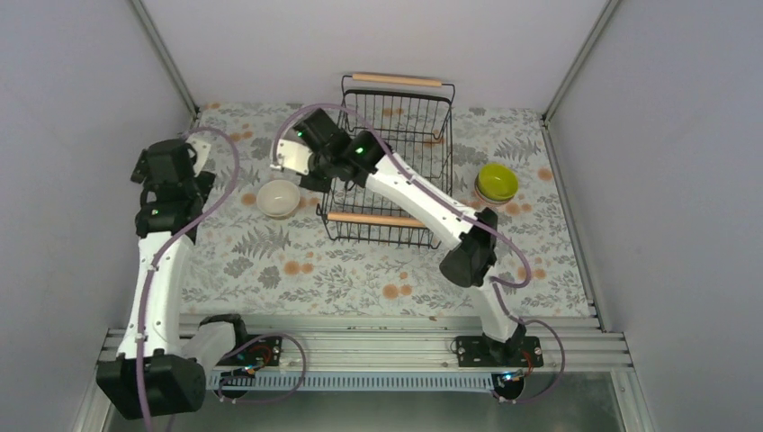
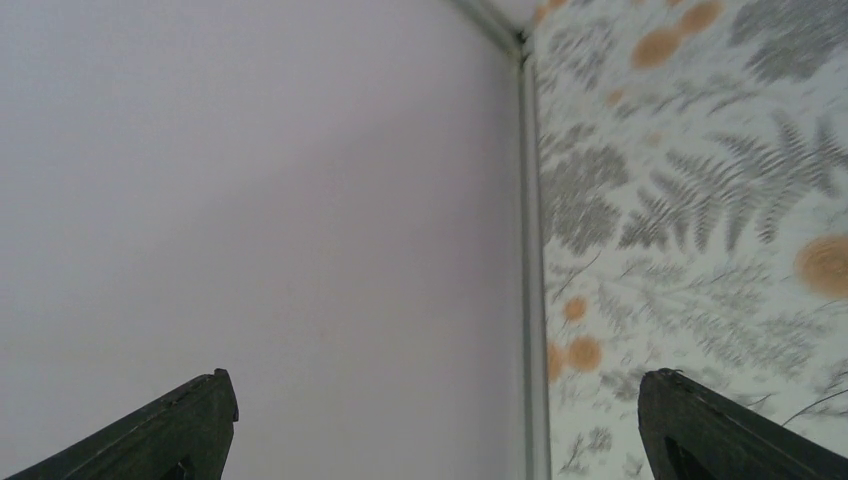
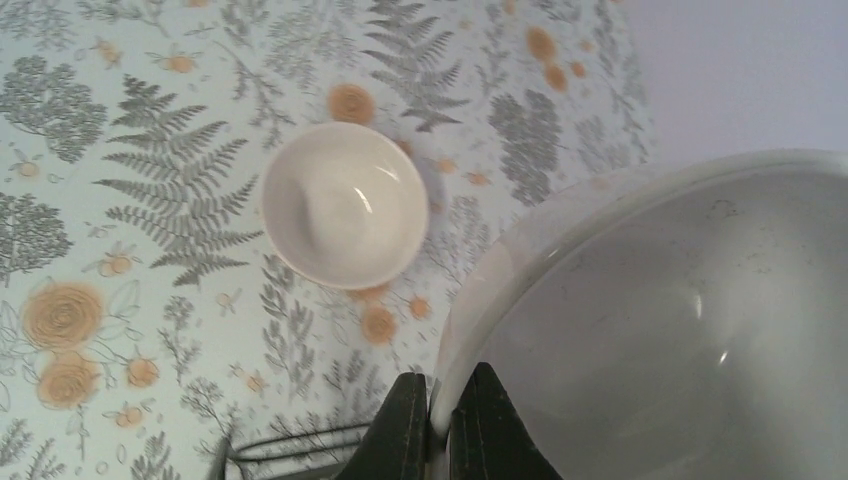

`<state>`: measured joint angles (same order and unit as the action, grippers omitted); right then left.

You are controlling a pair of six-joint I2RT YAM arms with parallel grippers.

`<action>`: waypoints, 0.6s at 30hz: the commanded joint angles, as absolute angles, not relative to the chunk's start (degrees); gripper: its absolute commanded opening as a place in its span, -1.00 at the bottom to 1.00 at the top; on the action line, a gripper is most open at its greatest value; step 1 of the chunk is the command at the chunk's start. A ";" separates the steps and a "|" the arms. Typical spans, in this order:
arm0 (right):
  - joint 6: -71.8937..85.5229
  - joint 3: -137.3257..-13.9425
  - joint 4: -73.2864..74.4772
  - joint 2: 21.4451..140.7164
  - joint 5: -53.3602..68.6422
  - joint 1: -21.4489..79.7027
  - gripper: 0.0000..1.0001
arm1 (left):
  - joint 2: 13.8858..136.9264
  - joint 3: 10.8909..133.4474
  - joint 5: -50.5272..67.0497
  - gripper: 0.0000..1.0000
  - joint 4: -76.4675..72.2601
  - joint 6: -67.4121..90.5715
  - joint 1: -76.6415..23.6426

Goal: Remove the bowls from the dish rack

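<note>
The black wire dish rack [image 1: 409, 135] with two wooden handles stands at the back middle of the table. My right gripper [image 3: 441, 415] is shut on the rim of a pale grey bowl [image 3: 660, 330], held above the table just left of the rack [image 3: 285, 447]. From above, that bowl [image 1: 290, 155] shows tilted at the gripper's tip. A cream bowl [image 1: 278, 199] [image 3: 345, 205] sits upright on the cloth below it. A green bowl [image 1: 497, 183] rests right of the rack. My left gripper [image 2: 440, 395] is open, holds nothing and faces the left wall.
The left arm [image 1: 166, 193] is folded near the left wall [image 2: 250, 200], beside the corner rail [image 2: 531, 250]. The right arm [image 1: 423, 198] stretches diagonally over the rack's front handle [image 1: 373, 219]. A floral cloth [image 1: 360, 270] covers the table.
</note>
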<state>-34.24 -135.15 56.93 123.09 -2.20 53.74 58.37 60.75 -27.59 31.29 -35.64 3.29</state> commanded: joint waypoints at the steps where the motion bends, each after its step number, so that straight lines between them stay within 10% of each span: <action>1: -36.03 -137.20 53.51 126.40 -0.77 56.44 -0.94 | 56.71 58.17 -19.04 1.00 27.96 -33.64 14.18; 18: -42.91 -138.48 46.11 138.43 -5.41 61.18 -0.94 | 59.94 54.05 -3.44 1.00 28.70 -30.09 28.80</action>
